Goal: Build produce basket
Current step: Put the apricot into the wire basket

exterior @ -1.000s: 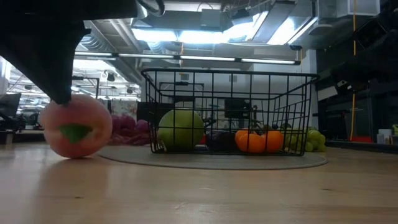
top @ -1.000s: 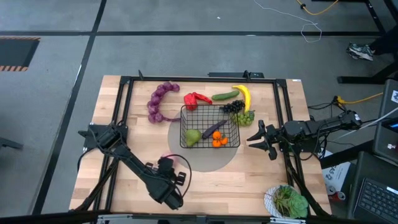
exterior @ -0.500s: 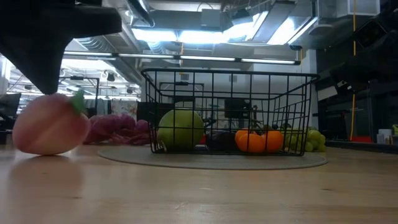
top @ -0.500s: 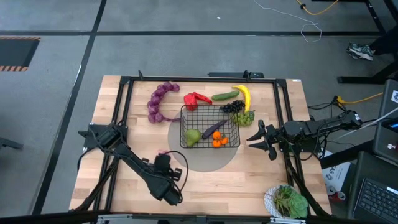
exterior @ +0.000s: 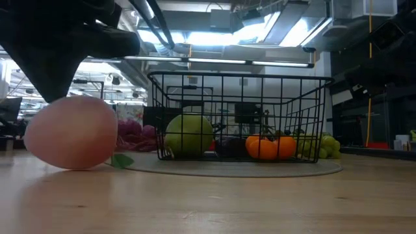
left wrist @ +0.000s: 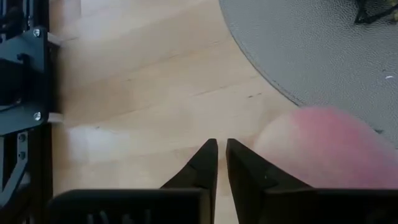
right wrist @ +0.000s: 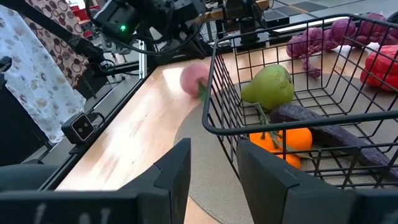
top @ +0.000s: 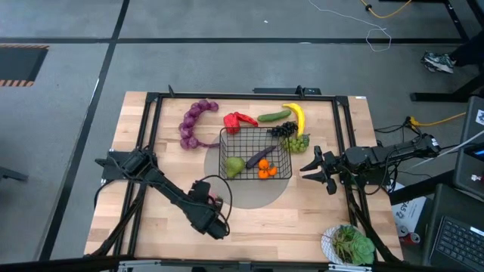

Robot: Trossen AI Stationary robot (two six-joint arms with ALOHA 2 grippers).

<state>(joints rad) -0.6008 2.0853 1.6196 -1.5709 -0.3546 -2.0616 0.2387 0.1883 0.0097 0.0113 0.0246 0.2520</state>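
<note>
- We see the left gripper (left wrist: 222, 163) low over the bare wood with its two fingers nearly pressed together, a thin slit between the tips, pinching nothing.
- The peach (left wrist: 323, 146) lies on the tabletop just beside those tips, outside the jaws, at the edge of the grey round mat (left wrist: 311, 50).
- In the low view the peach (exterior: 71, 132) rests on the wood with its green leaf (exterior: 121, 160) flat on the surface, and the dark left arm sits above it.
- Beyond the peach from the left gripper, the basket (top: 255, 153) stands on the mat and holds the pear (top: 235, 165), the eggplant (top: 259, 156) and the oranges (top: 265, 170).
- Past the basket's far side lie the purple grape string (top: 190, 123), red pepper (top: 238, 120), cucumber (top: 274, 116), banana (top: 296, 117), dark grapes (top: 283, 129) and green grapes (top: 296, 141).
- The right gripper (top: 319, 169) waits just beside the basket's other side, fingers apart and holding nothing.
- The table (top: 287, 219) is light wood with a black frame; a white bowl of greens (top: 349, 244) sits at its near right corner.
- The room floor (top: 68, 121) around the table is grey; the low view shows ceiling lights (exterior: 214, 36) behind.
</note>
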